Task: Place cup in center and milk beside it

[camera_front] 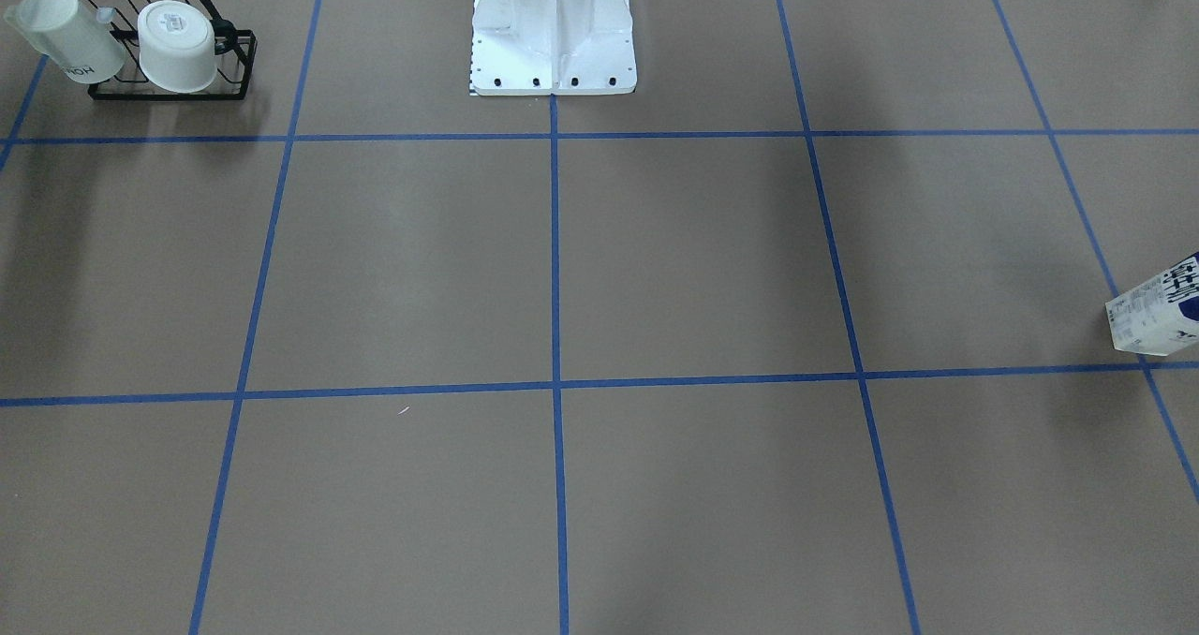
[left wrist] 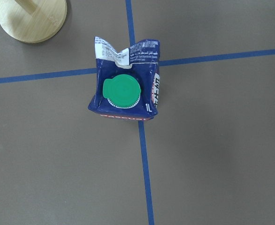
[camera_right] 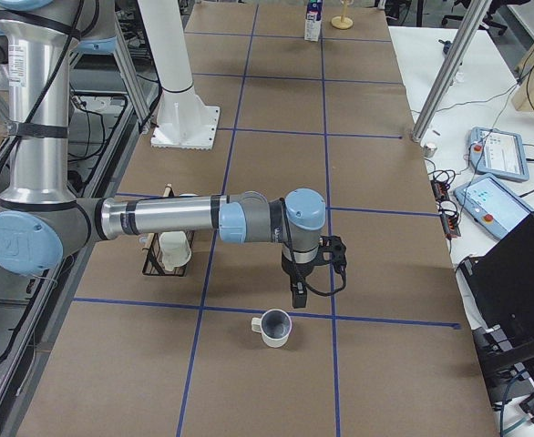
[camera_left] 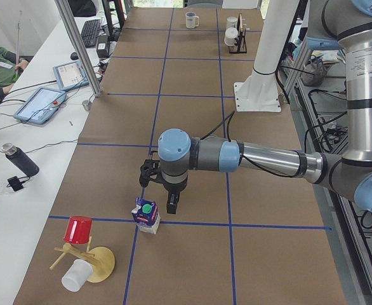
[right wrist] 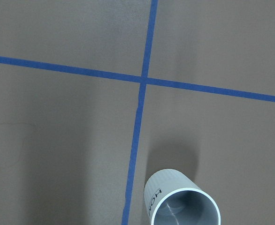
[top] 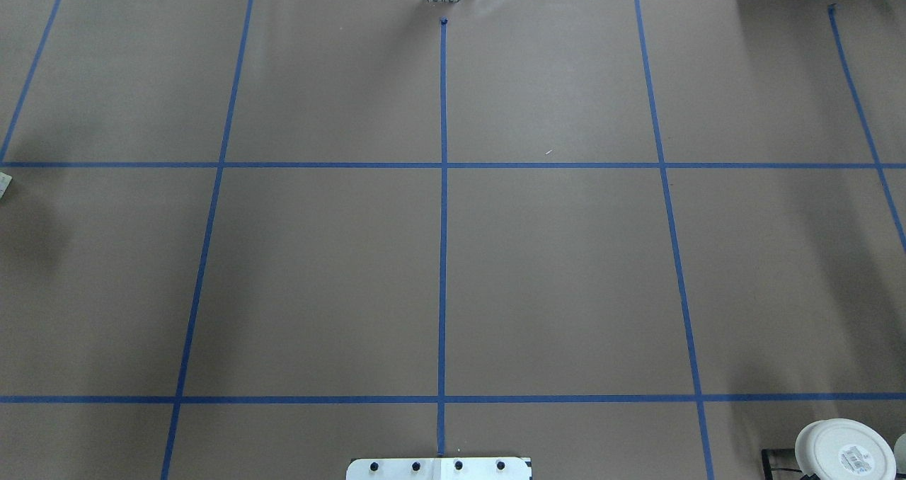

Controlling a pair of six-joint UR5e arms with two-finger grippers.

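Observation:
The milk (camera_left: 146, 216), a blue-and-white carton with a green cap, stands upright on a blue tape crossing near the table's left end. It also shows in the left wrist view (left wrist: 126, 89) from straight above and at the edge of the front view (camera_front: 1157, 317). My left gripper (camera_left: 159, 194) hangs just above and beside it; it is wide open. The cup (camera_right: 273, 328), a white mug with a grey inside, stands upright near the table's right end and shows in the right wrist view (right wrist: 182, 204). My right gripper (camera_right: 314, 273) hovers close behind it; it is wide open.
A black wire rack (camera_front: 169, 54) holding two white cups (camera_right: 171, 250) stands near the cup, by the right arm. A wooden stand (camera_left: 84, 254) with a red cup and a white cup is beside the milk. The robot's white base (camera_front: 553, 36) is at mid-table.

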